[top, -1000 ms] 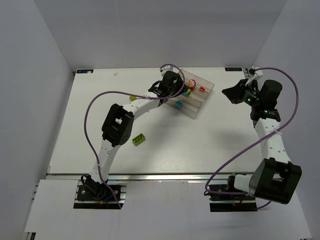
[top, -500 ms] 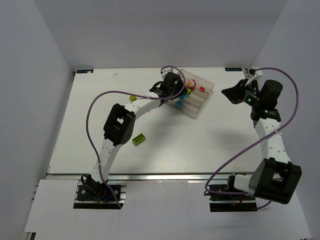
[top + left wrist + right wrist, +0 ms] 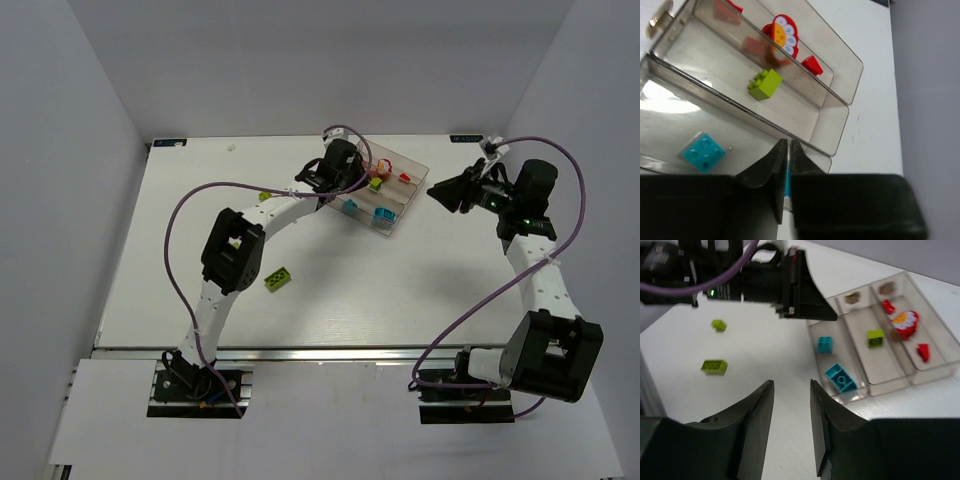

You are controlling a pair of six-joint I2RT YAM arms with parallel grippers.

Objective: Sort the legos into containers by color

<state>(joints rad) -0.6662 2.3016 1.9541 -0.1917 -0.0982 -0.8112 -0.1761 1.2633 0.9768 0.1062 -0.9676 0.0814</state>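
The white surface (image 3: 180,250) sits between pale walls. Our left claw (image 3: 785,146) is closed, fingers nearly touching, above the clear tray (image 3: 840,100). Below it lie cyan bricks (image 3: 840,378). A lime brick (image 3: 765,84) lies in the middle compartment and red bricks (image 3: 811,65) in the farthest. Our right claw (image 3: 791,390) is partly open near the tray, holding nothing. Three loose lime bricks (image 3: 278,279) rest on the surface.

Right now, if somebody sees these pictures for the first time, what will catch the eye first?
Most likely the red flower-shaped piece with white petals, in the farthest compartment of the clear tray at the far centre of the table. Beside it, one lime brick lies in the middle compartment and two cyan bricks in the nearest. Three more lime bricks lie loose on the table, left of the tray.
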